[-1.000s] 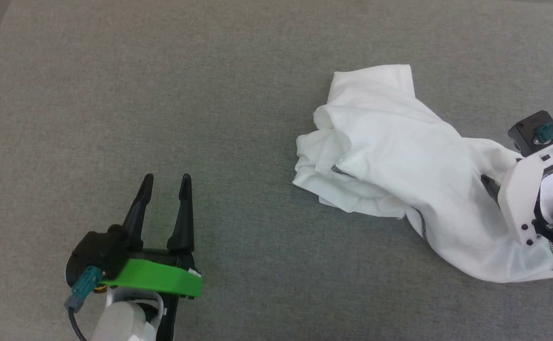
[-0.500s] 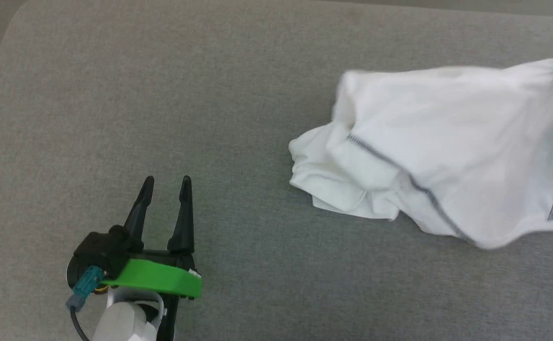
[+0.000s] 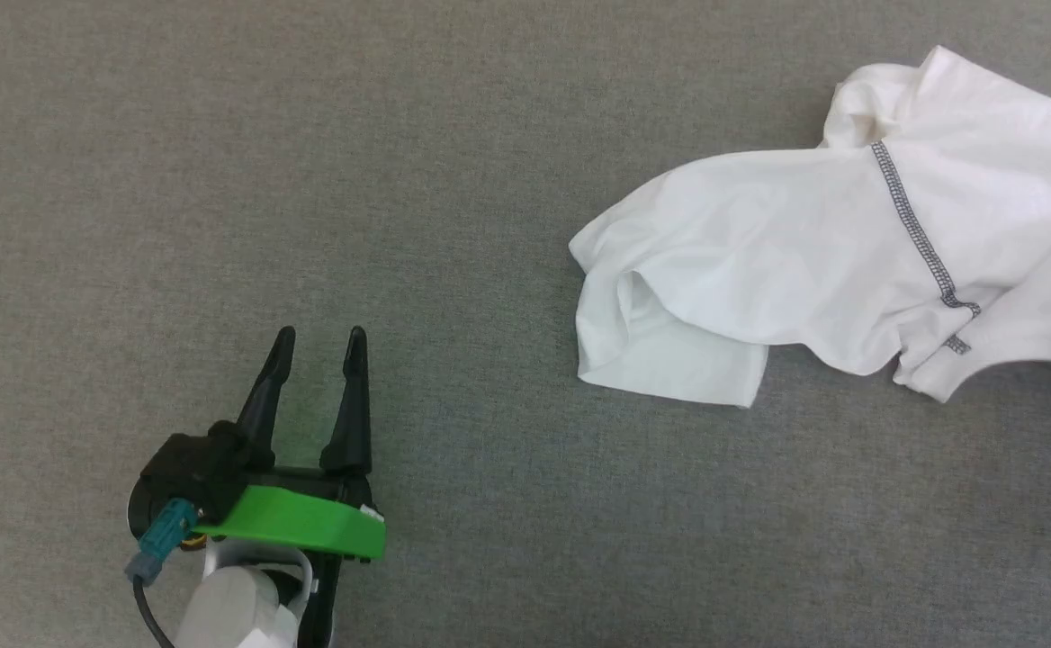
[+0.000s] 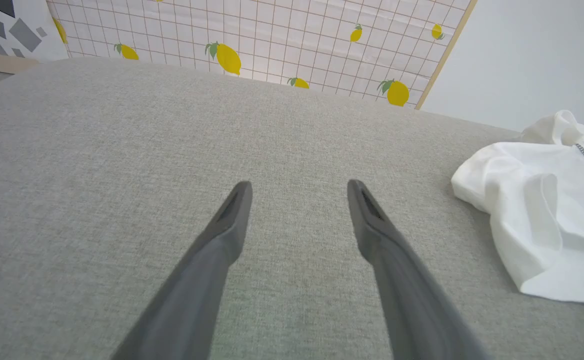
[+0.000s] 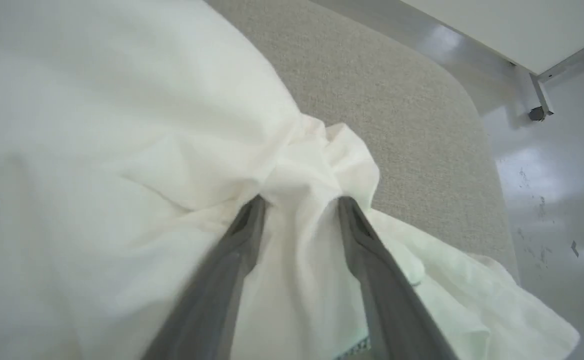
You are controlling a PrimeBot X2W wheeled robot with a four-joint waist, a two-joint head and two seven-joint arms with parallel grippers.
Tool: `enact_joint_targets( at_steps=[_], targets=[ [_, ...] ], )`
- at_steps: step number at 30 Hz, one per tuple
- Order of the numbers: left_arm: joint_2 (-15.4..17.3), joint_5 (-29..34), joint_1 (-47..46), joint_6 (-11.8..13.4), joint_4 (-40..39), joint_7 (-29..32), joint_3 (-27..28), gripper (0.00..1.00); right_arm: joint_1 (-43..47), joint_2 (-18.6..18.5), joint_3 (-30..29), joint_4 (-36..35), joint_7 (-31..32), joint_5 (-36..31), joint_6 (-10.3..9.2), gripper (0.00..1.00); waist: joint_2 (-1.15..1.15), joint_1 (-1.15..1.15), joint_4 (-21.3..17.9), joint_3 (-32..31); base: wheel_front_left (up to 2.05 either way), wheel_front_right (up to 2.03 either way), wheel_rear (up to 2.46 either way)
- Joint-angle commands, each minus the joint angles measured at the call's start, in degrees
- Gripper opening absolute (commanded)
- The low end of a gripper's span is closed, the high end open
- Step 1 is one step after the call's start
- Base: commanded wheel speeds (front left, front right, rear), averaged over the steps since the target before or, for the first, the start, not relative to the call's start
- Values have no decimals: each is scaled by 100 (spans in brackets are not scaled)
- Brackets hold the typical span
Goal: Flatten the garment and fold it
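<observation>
The garment (image 3: 804,261), a thin white shirt with a dark zigzag seam, lies rumpled on the grey table at the right of the head view and runs off that view's right edge. My left gripper (image 3: 318,335) rests at the lower left, open and holding nothing, well apart from the shirt. In the left wrist view its fingers (image 4: 297,185) stand wide over bare cloth surface, with the garment (image 4: 537,225) off to the right. In the right wrist view my right gripper (image 5: 299,200) has its fingers apart, with a bunched fold of the garment (image 5: 122,125) lying between the tips.
The grey fabric-covered table (image 3: 220,180) stretches wide on the left and in the middle. Its rounded far corner (image 5: 472,105) shows in the right wrist view, with shiny floor (image 5: 547,200) beyond. A lemon-patterned wall (image 4: 272,40) stands behind the table.
The garment was swung up and now lies more spread out, further right. The right gripper has left the head view, and that view has shifted. The left gripper has held still.
</observation>
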Motion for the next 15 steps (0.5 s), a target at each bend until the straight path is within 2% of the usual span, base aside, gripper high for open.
enact_joint_targets(
  at_steps=[1,5,9,13,15],
  targets=[
    [45,36,-118,-23,-18,-21,2,100,-123,71,61,-7,-118,-46,-9,100,0,0,-37,51,0,0,0],
    [62,47,-147,-18,-12,-21,19,100,-343,280,274,-220,-456,18,-9,100,0,0,-159,-69,0,0,0],
    [49,31,-98,-17,-67,-21,45,100,-308,480,439,-733,-622,239,-9,100,0,0,-284,-288,0,0,0],
    [35,66,32,-3,-181,-21,78,100,91,840,424,-1553,-810,434,-9,100,0,0,-374,-522,0,0,0],
    [33,106,108,12,-276,-21,115,100,447,1177,319,-2074,-953,427,-9,100,0,0,-402,-601,0,0,0]
  ],
)
